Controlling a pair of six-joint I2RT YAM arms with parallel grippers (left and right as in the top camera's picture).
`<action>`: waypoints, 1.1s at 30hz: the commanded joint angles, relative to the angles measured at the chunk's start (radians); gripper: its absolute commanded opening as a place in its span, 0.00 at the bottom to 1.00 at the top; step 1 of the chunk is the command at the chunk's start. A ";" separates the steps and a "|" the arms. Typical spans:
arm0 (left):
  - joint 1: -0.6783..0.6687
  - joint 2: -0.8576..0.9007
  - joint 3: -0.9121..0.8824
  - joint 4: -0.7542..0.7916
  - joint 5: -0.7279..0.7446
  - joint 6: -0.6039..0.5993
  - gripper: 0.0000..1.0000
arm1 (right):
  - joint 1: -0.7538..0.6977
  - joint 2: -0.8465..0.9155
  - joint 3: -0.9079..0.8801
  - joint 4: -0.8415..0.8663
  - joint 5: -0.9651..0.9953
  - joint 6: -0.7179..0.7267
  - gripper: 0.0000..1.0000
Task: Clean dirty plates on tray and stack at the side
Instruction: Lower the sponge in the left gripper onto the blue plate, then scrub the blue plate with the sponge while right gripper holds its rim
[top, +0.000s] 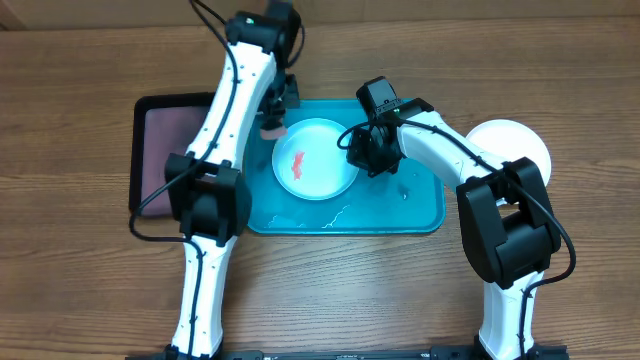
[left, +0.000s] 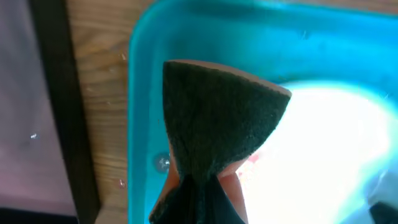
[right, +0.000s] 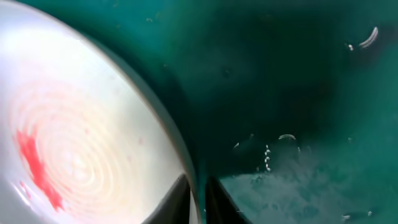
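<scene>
A pale light blue plate (top: 322, 178) with a red-orange smear (top: 297, 163) lies in the turquoise tray (top: 420, 205). My right gripper (top: 362, 158) is shut on the plate's right rim; in the right wrist view the fingers (right: 199, 200) pinch the rim of the plate (right: 81, 143). My left gripper (top: 272, 125) is shut on a sponge (left: 217, 118) with a dark green face, held over the plate's upper left edge (left: 336, 155). A white plate (top: 512, 142) sits on the table right of the tray. No yellow-green plate is in view.
A black tray (top: 150, 110) with a pinkish-brown inside lies just left of the turquoise tray. Water drops and streaks (top: 340, 212) lie on the turquoise tray's floor in front of the plate. Wooden table all round.
</scene>
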 joint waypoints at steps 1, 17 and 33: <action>-0.014 0.024 -0.002 -0.023 0.024 0.056 0.04 | -0.001 0.012 -0.018 0.014 0.011 -0.004 0.04; -0.027 0.026 -0.038 0.015 0.069 0.205 0.04 | -0.001 0.029 -0.018 0.021 0.011 -0.006 0.04; -0.085 0.026 -0.385 0.197 0.299 0.322 0.04 | -0.001 0.029 -0.018 0.024 0.011 -0.016 0.04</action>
